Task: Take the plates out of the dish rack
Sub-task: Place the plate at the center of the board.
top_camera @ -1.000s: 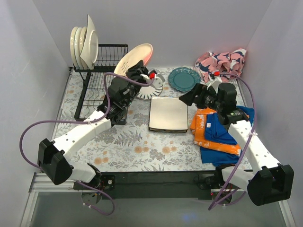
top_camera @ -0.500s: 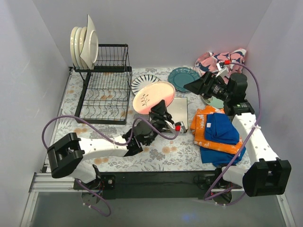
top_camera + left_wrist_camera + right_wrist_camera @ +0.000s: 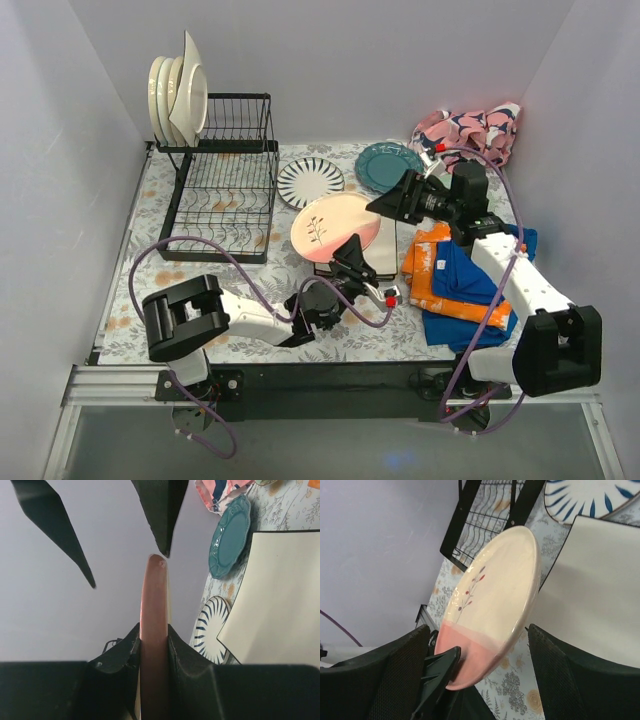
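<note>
Nearest, we see the left gripper (image 3: 352, 258) pinching the rim of a cream-and-pink plate (image 3: 335, 225), tilted above the stacked square cream plates (image 3: 386, 256); the right gripper (image 3: 385, 205), fingers spread, flanks its far side. Beyond lie the striped plate (image 3: 310, 182) and teal plate (image 3: 388, 165); round cream plates (image 3: 178, 95) stand atop the dish rack (image 3: 225, 195)

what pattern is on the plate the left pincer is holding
Cream plate, pink band at one edge, small sprig; clearest in right wrist view.
</note>
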{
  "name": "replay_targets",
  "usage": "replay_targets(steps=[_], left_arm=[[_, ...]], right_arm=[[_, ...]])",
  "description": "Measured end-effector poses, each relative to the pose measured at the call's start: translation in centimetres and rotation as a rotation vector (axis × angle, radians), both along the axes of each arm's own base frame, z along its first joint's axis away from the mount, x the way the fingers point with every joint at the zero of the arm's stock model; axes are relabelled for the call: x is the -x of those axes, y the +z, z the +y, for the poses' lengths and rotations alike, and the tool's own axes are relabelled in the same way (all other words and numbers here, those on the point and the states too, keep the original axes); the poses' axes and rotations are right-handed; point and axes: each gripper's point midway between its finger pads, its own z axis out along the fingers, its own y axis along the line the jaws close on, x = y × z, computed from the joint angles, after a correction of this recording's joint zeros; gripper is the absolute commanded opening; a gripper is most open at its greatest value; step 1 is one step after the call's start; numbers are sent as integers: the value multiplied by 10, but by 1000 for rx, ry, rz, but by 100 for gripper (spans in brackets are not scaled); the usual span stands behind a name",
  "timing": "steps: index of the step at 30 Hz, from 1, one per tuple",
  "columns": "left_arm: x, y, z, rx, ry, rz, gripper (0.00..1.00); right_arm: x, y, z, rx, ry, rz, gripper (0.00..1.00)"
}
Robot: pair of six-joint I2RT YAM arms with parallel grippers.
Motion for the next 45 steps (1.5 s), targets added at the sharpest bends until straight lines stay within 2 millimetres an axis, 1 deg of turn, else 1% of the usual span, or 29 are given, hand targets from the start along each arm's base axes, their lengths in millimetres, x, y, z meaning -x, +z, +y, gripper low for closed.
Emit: replay_targets(steps=[4,5,6,7,8,10,11,13,14,15,16,17,19,20,22,23,25,28,29,30,32,34,38,41,43,45], left_arm=[[7,-12,-3,-33,-13,-36,0],[8,-15,-3,-42,-15,-40,0],[10,-18,-3,-49,-18,-43,0],[12,-22,-4,-58,-22,-47,0],[13,-24,-5,-68,-25,-50,0],[14,-28,-5,-79,-20,-56,0],[14,-28,-4,-82,-15,-61,0],[13,-26,-3,-72,-10,-67,0],[13,-27,-2,-63,0,-65,0],[13,-29,-2,-66,2,-63,0],[12,-33,-2,-64,12,-57,0],[11,-40,-3,-64,22,-47,6],[12,-43,-5,-41,34,-38,29],[12,-44,-5,-32,38,-34,32],[13,-46,-5,-20,41,-19,44],[14,-48,-6,-5,42,-7,46],[17,-49,-8,51,36,33,53],[21,-55,-10,136,25,121,54],[23,-58,-11,166,21,155,56],[25,-61,-12,192,15,191,64],[28,-64,-13,236,3,258,65],[34,-64,-15,307,-25,362,65],[52,-54,-18,448,-100,565,65],[71,-44,-16,530,-162,729,67],[86,-31,-12,591,-214,837,70],[101,-12,-6,651,-272,941,73]], right_arm=[[4,-35,13,52,26,78,81],[4,-42,15,61,30,95,78],[4,-46,16,69,33,106,72],[4,-51,19,75,39,116,68],[5,-54,21,81,46,120,56],[4,-61,22,97,46,129,43],[4,-65,22,101,41,137,30],[4,-72,22,108,35,152,19],[4,-73,22,100,27,165,6],[4,-74,22,91,14,188,1],[3,-73,22,80,3,204,1],[2,-71,22,62,-4,221,1],[2,-70,22,47,-9,230,1],[2,-70,23,39,-13,238,1],[2,-71,24,32,-10,232,1],[3,-72,25,32,-3,224,1],[5,-75,27,35,6,218,1],[6,-74,30,25,21,208,1],[5,-72,30,18,24,199,1],[5,-69,31,11,29,188,1],[3,-64,33,-3,36,162,1],[1,-62,34,-12,39,151,1],[-5,-61,36,-45,46,157,1],[-10,-66,38,-52,48,165,1],[-10,-69,40,-51,51,167,1],[-9,-70,43,-47,57,161,1]])
